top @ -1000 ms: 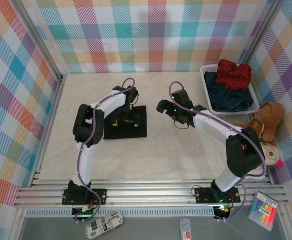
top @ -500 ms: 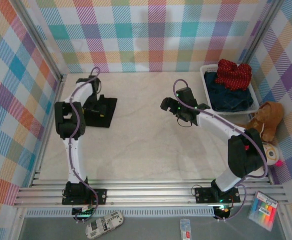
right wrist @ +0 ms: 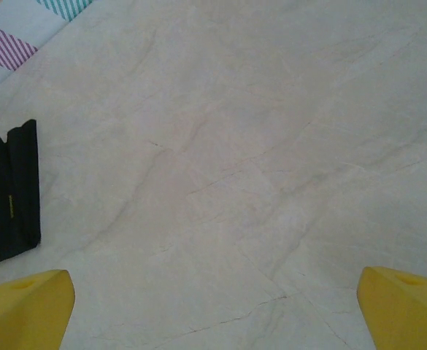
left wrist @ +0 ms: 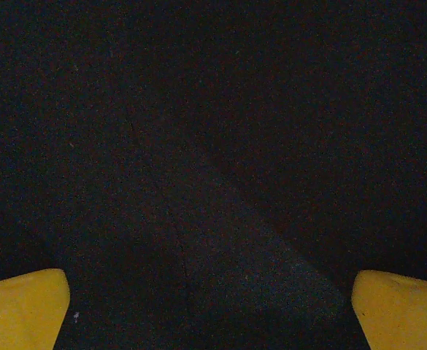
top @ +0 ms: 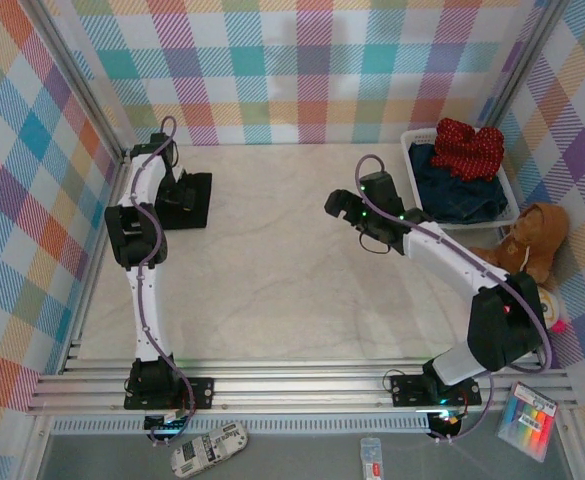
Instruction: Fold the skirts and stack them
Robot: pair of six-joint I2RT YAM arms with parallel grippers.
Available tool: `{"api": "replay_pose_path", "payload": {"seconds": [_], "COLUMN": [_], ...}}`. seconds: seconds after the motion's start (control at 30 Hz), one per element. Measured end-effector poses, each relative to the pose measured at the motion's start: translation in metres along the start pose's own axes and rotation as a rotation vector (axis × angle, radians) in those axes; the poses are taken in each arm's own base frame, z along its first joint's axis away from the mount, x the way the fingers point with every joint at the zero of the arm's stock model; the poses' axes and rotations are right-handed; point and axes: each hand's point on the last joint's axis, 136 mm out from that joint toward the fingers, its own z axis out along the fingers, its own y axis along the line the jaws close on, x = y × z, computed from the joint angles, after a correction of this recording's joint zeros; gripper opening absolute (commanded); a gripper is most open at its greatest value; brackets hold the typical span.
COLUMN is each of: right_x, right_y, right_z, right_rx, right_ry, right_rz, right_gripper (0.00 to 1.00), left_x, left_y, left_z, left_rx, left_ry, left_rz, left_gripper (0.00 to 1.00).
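Pale marbled counter [top: 302,280], mostly bare. A folded black skirt [top: 198,200] lies flat in the far left corner. A white slatted basket [top: 411,172] sits in the far right corner, and a brown teddy bear [top: 532,240] slumps just near of it.

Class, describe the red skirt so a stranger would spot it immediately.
On the table, look to the far right corner, where a white basket stands. The red skirt tops its pile. Unlike the dark blue denim beneath, it is bright red with white dots.

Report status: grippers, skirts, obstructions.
Left gripper open over folded black cloth skirt. Right gripper open. Red dotted skirt, blue denim skirt in white slatted basket. Nothing blocking.
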Motion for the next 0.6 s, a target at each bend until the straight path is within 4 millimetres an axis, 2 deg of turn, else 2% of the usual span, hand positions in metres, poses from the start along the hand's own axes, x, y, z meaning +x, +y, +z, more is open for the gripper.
{"api": "replay_pose_path", "payload": {"seconds": [0.17, 0.27, 0.4, 0.47, 0.6], "right_x": [-0.009, -0.024, -0.07, -0.096, -0.141], "right_y": [-0.012, -0.034, -0.071, -0.093, -0.133], "right_z": [-0.007, -0.012, -0.029, -0.04, -0.053], "right_rx": [0.033, 0.104, 0.215, 0.271, 0.378], "right_ry": [-0.02, -0.037, -0.108, -0.149, -0.193], "right_rz": [-0.04, -0.09, -0.14, -0.155, -0.177], "right_gripper": [0.99, 0.99, 0.99, 0.99, 0.99], "left_x": [0.0, 0.0, 0.004, 0.003, 0.0], "left_y": [-0.002, -0.002, -0.006, -0.007, -0.01], "left_z": [0.0, -0.003, -0.01, -0.02, -0.058], "left_rx": [0.013, 0.021, 0.046, 0.064, 0.112], "left_ry": [0.0, -0.005, -0.005, -0.02, -0.086], "left_rz": [0.005, 0.004, 0.002, -0.008, -0.061], "left_gripper": [1.0, 1.0, 1.0, 1.0, 1.0]}}
